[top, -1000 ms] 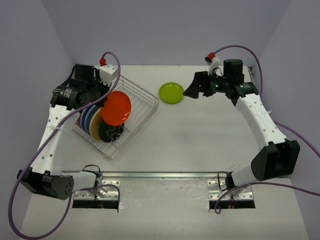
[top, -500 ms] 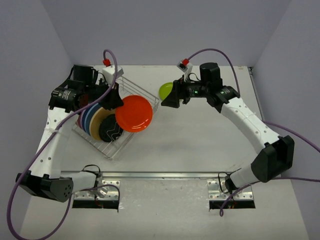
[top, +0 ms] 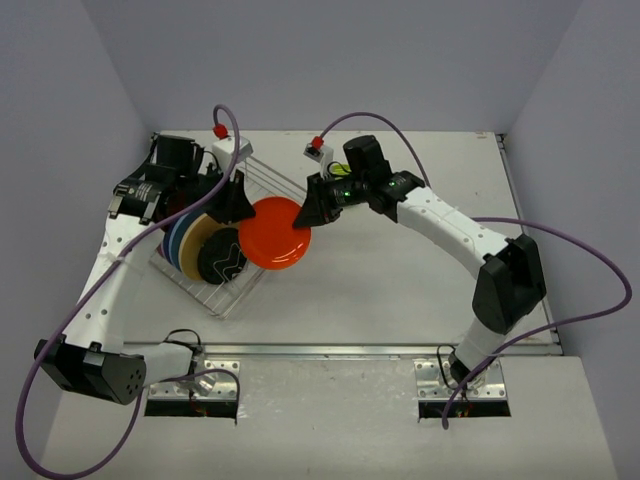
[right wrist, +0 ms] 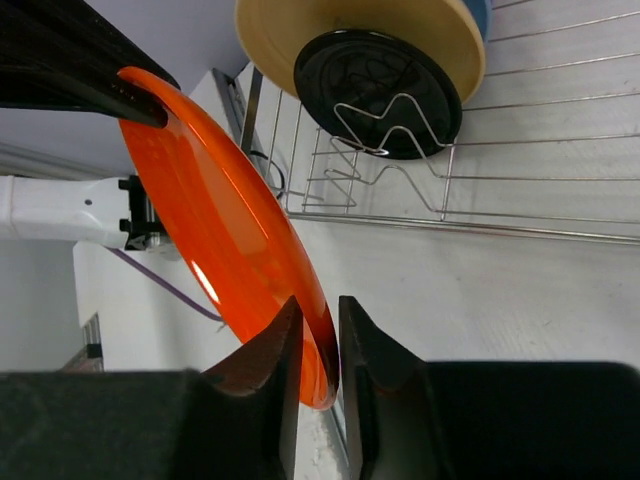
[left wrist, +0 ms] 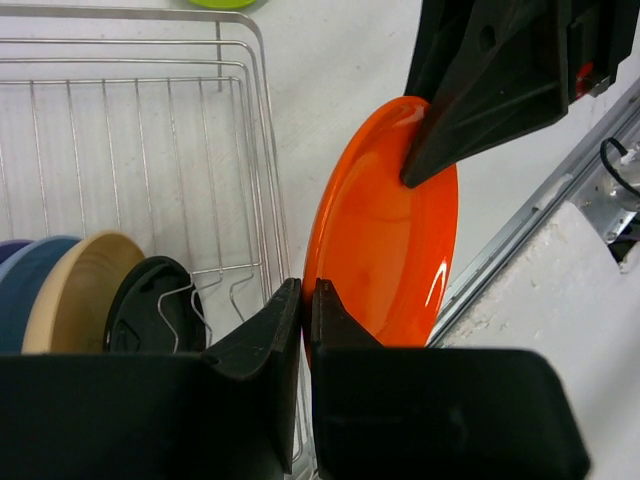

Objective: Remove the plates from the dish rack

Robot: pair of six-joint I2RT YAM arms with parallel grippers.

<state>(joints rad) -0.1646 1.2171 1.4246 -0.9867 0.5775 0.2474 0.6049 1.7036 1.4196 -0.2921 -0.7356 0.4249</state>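
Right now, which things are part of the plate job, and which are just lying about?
Job things: round orange plate, gripped by left gripper and right gripper; silver wire dish rack; round black plate, tan plate and blue plate standing in it; round lime-green plate outside the rack.
Just lying about: purple cables; long metal rail.

The pale table (top: 400, 280) fills the middle of the top view. The silver wire dish rack (top: 228, 296) stands on it left of centre, turned at an angle. In the left wrist view, a lime green plate (left wrist: 220, 3) lies flat on the table just beyond the rack's far rim, cut off by the top edge of the frame.
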